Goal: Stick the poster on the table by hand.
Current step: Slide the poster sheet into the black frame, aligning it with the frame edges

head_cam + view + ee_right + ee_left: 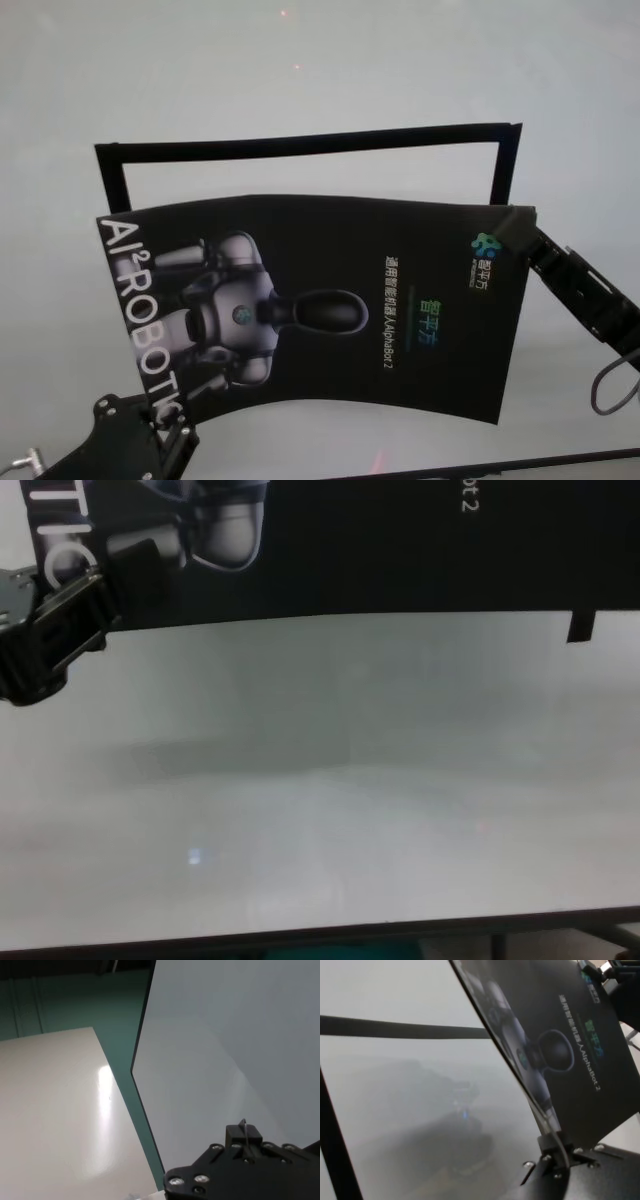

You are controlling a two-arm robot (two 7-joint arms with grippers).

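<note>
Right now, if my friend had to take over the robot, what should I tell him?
Left gripper: shut on the poster's near left corner.
Right gripper: shut on its far right corner.
The poster hangs bowed between them, lifted off the table, partly over the black tape frame.
Done: poster picked up and brought to the frame.
Left: line it up inside the frame, lower it, press it flat, let go.

1. Poster [330,310]: black glossy sheet, grey-white robot figure, white letters along its left edge; bowed, held above the desk, pinched at near-left and far-right corners.
2. Desk [330,820]: plain pale grey-white surface, thin dark front edge.
</note>
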